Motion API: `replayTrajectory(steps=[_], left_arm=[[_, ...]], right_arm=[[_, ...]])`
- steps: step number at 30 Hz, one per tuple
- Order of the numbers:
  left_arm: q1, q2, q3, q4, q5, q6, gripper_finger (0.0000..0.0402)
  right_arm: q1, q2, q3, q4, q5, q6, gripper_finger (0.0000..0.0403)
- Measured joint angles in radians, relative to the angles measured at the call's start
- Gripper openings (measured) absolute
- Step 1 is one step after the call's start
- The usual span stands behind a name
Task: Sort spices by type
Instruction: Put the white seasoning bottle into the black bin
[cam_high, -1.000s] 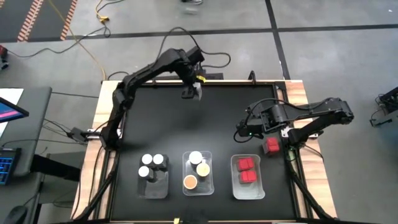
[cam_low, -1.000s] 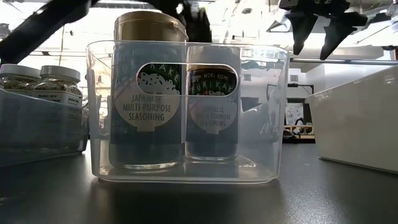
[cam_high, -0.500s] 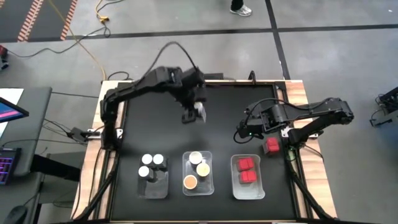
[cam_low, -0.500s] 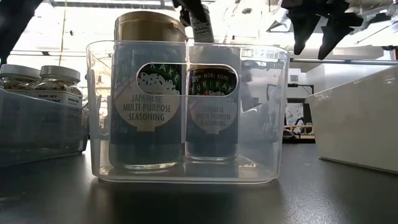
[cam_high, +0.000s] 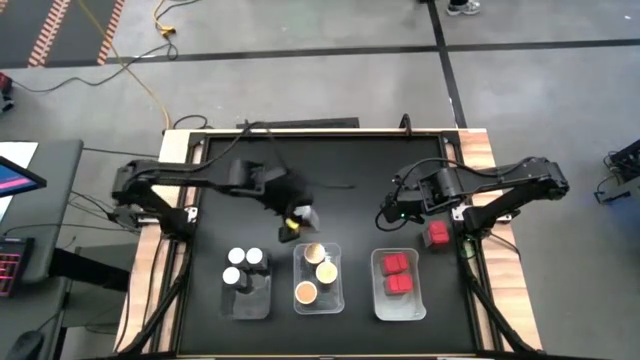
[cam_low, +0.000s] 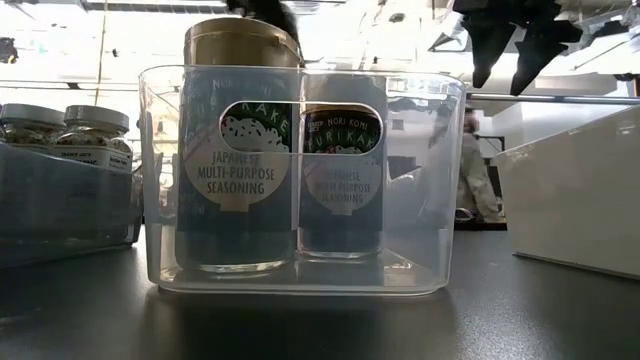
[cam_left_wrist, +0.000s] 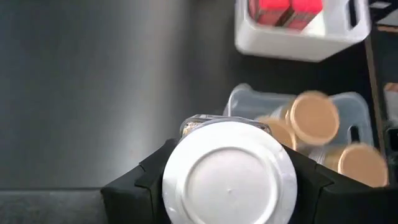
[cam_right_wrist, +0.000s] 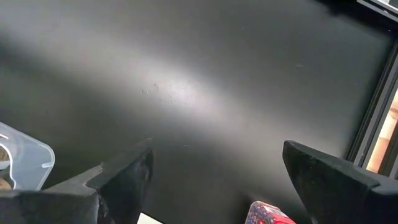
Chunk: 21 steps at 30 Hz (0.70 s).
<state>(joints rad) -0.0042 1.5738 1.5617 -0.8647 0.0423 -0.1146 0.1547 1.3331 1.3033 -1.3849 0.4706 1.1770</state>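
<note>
The left gripper (cam_high: 297, 218) clamps a white-capped jar (cam_left_wrist: 229, 176) just behind the middle tray (cam_high: 334, 297), which holds tan-lidded jars (cam_high: 306, 292). Released there, it lands on the table. The right gripper (cam_high: 392, 213) hangs open, behind the right tray.

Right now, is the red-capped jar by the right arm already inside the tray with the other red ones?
No, the red-capped jar sits on the black table beside that tray, outside it.

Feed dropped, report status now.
Left gripper shut on white-capped jar, behind middle tray. Right gripper open, idle. Red-capped jar outside right tray. Nothing blocking.
</note>
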Motion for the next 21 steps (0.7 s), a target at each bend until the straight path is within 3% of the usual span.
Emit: replayTrajectory(steps=[10, 17, 21], left_arm=[[-0.102, -0.339, -0.294, 0.002, -0.121, -0.160, 0.0195], [-0.199, -0.555, -0.437, 0.004, -0.222, -0.253, 0.0195], [-0.230, -0.609, -0.473, -0.001, -0.226, -0.265, 0.0195]], right_arm=[[0.000, 0.000, 0.000, 0.006, -0.002, 0.000, 0.0379], [-0.001, 0.000, 0.000, 0.006, -0.034, -0.026, 0.0379], [-0.001, 0.000, 0.000, 0.006, -0.056, -0.010, 0.0379]])
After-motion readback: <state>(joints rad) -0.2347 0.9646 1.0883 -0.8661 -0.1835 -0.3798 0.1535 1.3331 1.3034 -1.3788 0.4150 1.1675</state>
